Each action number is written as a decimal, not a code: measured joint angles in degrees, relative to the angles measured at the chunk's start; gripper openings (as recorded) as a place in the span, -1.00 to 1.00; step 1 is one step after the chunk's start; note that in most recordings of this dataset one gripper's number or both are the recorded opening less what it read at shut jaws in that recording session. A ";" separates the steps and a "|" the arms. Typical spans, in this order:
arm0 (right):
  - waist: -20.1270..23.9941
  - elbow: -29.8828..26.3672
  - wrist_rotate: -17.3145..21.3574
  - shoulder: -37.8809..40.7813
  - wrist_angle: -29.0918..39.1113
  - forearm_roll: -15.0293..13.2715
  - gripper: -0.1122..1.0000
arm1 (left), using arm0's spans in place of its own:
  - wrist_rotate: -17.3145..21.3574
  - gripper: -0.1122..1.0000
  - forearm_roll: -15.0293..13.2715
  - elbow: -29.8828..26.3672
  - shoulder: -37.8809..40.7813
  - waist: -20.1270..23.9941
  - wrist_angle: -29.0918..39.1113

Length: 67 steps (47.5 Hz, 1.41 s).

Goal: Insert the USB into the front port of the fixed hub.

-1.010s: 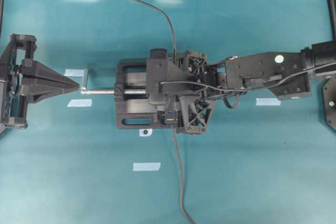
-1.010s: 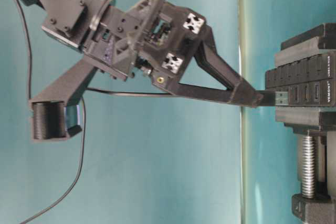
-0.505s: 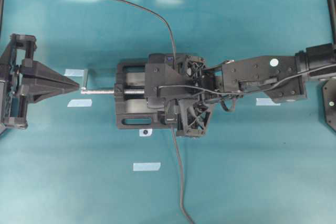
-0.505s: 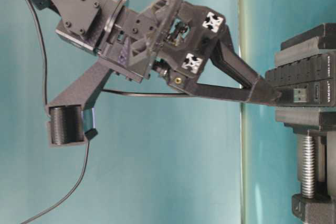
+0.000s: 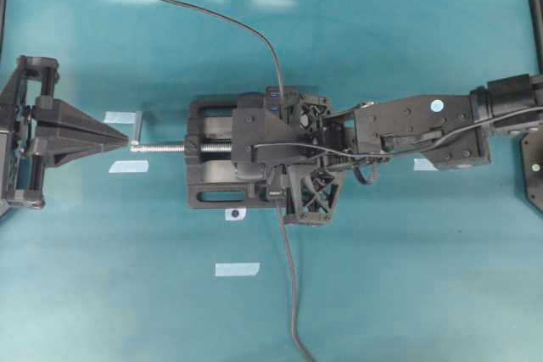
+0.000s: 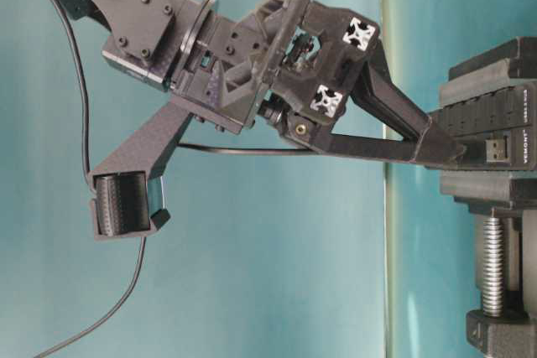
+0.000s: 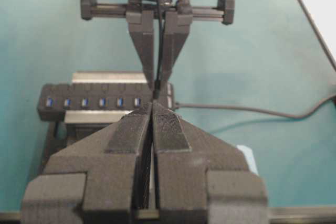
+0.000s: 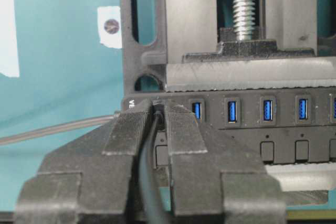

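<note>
Two hands: you see both at once in the overhead view, one working and one idle.
Right hand [image 8: 157, 124]: clenched on the USB, its two fingers [image 8: 128, 129] pressed against either side of the cable just behind the plug. You find it over the vise in the overhead view [image 5: 276, 137], reaching in from the right.
USB [image 6: 497, 150]: held level at the hub's face, silver tip showing past the fingertips in the table-level view. It sits at the end port nearest the printed label. You cannot tell how deep it is seated.
Cable [image 5: 288, 277]: runs from the right hand toward the upper edge of the overhead view; in the table-level view [image 6: 243, 151] it trails back under the arm.
Hub [image 8: 273, 114]: clamped in the vise, blue ports in a row with black buttons below them. In the left wrist view [image 7: 94, 102] six blue ports show to the left of the right hand.
Vise [image 5: 212, 163]: sits mid-table, screw [image 5: 165, 147] pointing toward the left hand.
Left hand [image 5: 119, 136]: closed on nothing, fingers [image 7: 131, 129] together, tip near the screw's handle; you cannot tell if they touch.
Table [image 5: 407, 277]: teal, with tape marks [image 5: 237, 270] near the vise.
</note>
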 measured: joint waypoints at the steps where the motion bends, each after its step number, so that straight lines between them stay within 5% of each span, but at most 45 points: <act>1: 0.00 0.00 0.00 0.09 0.00 0.00 -0.66 | 0.00 -0.80 0.00 -0.09 0.00 0.00 0.00; 67: 0.26 -1.05 0.00 0.18 4.39 -0.09 -0.66 | 0.00 -0.80 0.00 0.26 0.00 0.00 0.00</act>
